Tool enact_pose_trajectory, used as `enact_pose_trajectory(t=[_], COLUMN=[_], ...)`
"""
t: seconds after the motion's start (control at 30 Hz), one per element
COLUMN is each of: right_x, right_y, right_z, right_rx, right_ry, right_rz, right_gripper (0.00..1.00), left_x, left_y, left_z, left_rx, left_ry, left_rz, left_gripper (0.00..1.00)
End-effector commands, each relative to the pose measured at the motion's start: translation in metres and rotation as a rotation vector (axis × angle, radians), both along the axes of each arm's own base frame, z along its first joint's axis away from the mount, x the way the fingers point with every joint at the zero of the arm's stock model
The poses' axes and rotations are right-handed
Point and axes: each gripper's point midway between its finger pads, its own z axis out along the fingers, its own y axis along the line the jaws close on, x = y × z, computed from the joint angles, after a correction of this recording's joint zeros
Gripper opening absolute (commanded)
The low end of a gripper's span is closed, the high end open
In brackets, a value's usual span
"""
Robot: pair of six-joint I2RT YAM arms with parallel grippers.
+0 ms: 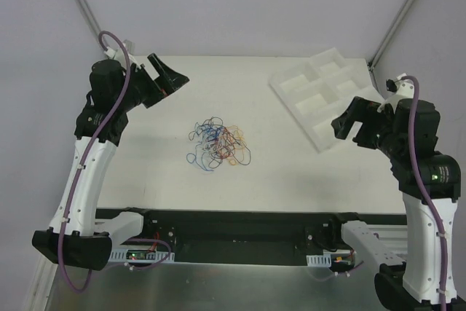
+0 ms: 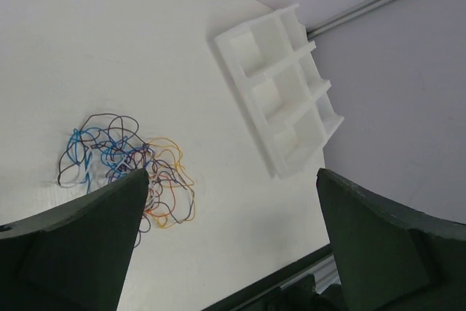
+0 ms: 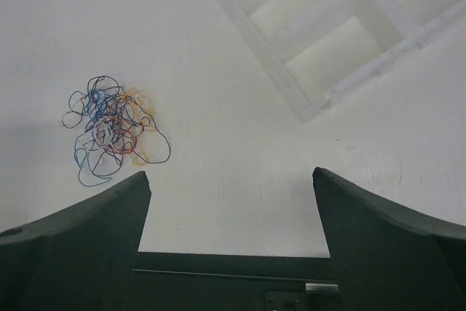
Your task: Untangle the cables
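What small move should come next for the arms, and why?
Probably lower the left gripper toward the left edge of the cables. It and the right gripper stand open above the table, holding nothing; the cables lie in one tangled pile, untouched, somewhat nearer the left gripper.

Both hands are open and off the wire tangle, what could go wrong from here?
1. The cables lie interlaced in one clump, so the left hand may pinch several strands and drag the whole knot.
2. The white compartment tray sits close to the right hand; a swing toward the tangle might clip it.
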Motion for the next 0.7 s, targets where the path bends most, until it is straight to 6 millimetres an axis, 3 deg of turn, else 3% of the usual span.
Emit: enact_pose_trajectory(t=[0.0, 0.13, 0.3, 0.4, 0.53, 0.67], right_x=[0.025, 0.048, 0.068, 0.076, 0.088, 0.1], right_y=[0.021, 0.051, 0.096, 0.136, 0.183, 0.219], right_z=[-0.02, -0.027, -0.067, -0.098, -0.139, -0.186], right_rx=[0.089, 0.216, 0.304, 0.418, 0.477, 0.504], right_ry=[0.071, 0.066, 0.19, 0.298, 0.422, 0.554], right_rz=[0.048, 0.129, 0.25, 0.337, 0.412, 0.428], right_gripper=[0.96, 0.96, 0.96, 0.97, 0.93, 0.79], left_x=[-0.004, -0.012, -0.032, -0.046, -0.057, -0.06], left_y=[-0.018, -0.033, -0.067, -0.087, -0.105, -0.112], left_z=[-0.003, -0.033, -0.073, -0.091, -0.104, -0.101], left_rx=[-0.098, -0.153, -0.159, -0.138, -0.122, -0.109], left_ry=[0.056, 0.176, 0.311, 0.365, 0.411, 0.408], left_rz=[-0.072, -0.124, -0.209, -0.26, -0.322, -0.396], left_gripper=[0.99, 0.98, 0.98, 0.98, 0.95, 0.89])
